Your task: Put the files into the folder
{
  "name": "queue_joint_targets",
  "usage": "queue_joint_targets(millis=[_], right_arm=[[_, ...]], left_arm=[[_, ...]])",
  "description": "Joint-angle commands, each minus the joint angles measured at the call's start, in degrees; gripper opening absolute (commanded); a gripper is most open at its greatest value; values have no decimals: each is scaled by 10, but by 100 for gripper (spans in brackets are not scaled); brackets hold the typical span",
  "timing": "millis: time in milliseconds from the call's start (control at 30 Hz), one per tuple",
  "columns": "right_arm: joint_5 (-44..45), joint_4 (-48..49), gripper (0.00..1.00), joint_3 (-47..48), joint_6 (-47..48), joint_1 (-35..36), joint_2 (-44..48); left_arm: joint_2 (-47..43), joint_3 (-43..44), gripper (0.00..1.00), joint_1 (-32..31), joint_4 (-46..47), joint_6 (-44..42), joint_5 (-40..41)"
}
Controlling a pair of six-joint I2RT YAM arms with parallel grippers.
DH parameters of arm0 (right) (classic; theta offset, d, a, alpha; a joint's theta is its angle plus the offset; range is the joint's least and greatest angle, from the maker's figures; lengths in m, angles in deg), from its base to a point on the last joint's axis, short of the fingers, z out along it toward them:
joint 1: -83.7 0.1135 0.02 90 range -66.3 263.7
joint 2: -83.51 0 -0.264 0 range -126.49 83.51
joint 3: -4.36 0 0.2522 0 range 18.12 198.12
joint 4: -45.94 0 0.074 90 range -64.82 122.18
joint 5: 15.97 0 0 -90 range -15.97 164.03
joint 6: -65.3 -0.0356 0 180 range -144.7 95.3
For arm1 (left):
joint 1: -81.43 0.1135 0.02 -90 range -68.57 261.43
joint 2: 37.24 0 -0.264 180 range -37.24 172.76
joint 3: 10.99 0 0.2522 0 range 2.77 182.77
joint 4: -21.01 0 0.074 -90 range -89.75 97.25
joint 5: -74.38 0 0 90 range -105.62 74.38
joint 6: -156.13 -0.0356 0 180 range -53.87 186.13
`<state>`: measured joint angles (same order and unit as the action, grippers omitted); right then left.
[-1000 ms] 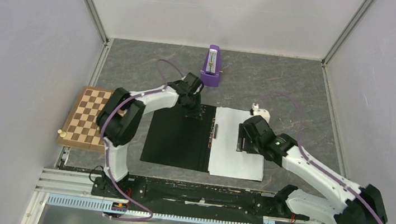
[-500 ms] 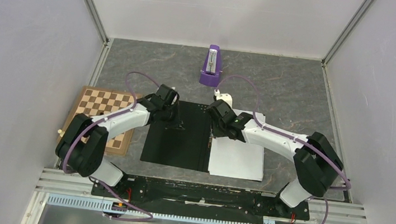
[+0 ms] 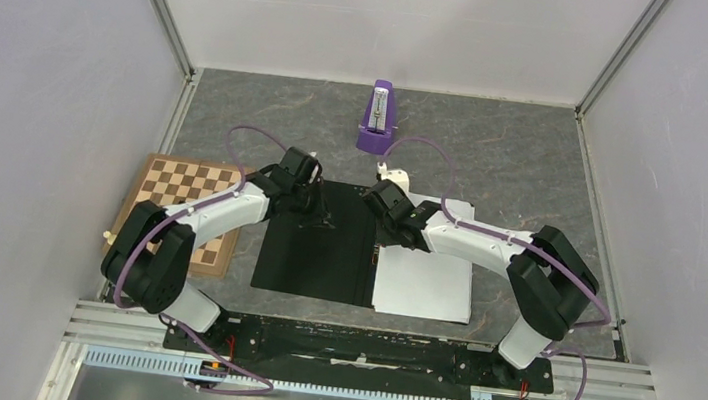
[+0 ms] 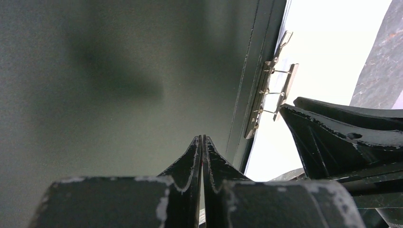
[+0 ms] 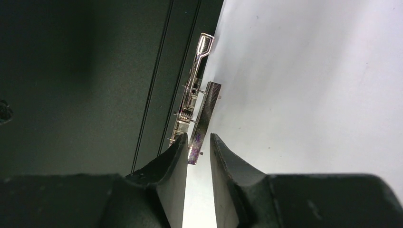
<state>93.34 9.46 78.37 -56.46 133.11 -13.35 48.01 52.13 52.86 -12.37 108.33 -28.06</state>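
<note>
The folder (image 3: 308, 255) lies open on the table, black inside up, with its metal spine clip (image 5: 196, 102) down the middle. The white files (image 3: 426, 279) lie on its right half. My left gripper (image 3: 321, 221) is shut and empty, just over the bare black left half (image 4: 119, 71). My right gripper (image 3: 383, 236) is at the spine, jaws a narrow gap apart (image 5: 198, 145), with the clip's metal bar at the fingertips. The clip (image 4: 273, 90) and files (image 4: 328, 42) also show in the left wrist view, as do the files in the right wrist view (image 5: 309, 85).
A brown chessboard (image 3: 178, 210) lies left of the folder, with a small pale piece (image 3: 107, 234) at its near left corner. A purple metronome (image 3: 377, 117) stands behind the folder. Grey walls enclose the table on three sides.
My left gripper swung from the folder's far edge onto its left half. My right gripper moved from the middle of the files left to the spine clip. Both barely moved in the last half second.
</note>
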Motion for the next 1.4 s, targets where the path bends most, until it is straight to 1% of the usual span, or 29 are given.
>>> queue_joint_targets(millis=[0,133,233,300,433,567,633,733,867,967,1067,1167,1367], right_arm=[[18,20,25,-1,-11,3,0],[-3,33,18,-11,-7,3,-6],[-7,34,16,-19,-8,1,-9],[-7,36,16,-26,-7,-2,-5],[-6,36,21,-35,-4,-7,3],[-10,41,21,-45,0,-11,4],[-10,44,17,-54,2,-16,6],[-21,57,8,-74,10,-40,17],[-43,89,5,-96,41,-74,38],[-59,102,5,-92,67,-88,43],[-68,100,4,-85,80,-90,41],[-75,97,3,-91,79,-89,45],[-84,96,3,-129,74,-89,68]], left_arm=[[7,32,7,4,14,9,-15],[11,35,7,4,13,10,-15],[13,37,7,4,12,10,-14],[13,37,7,4,11,10,-14],[14,41,7,4,6,10,-11],[17,45,7,5,6,10,-9],[20,48,6,4,6,12,-9],[23,52,6,4,6,14,-9],[29,55,5,3,8,18,-12],[38,52,4,3,12,23,-17],[44,36,2,4,27,34,-21],[49,4,2,3,54,65,-26],[53,-61,2,3,95,136,1]])
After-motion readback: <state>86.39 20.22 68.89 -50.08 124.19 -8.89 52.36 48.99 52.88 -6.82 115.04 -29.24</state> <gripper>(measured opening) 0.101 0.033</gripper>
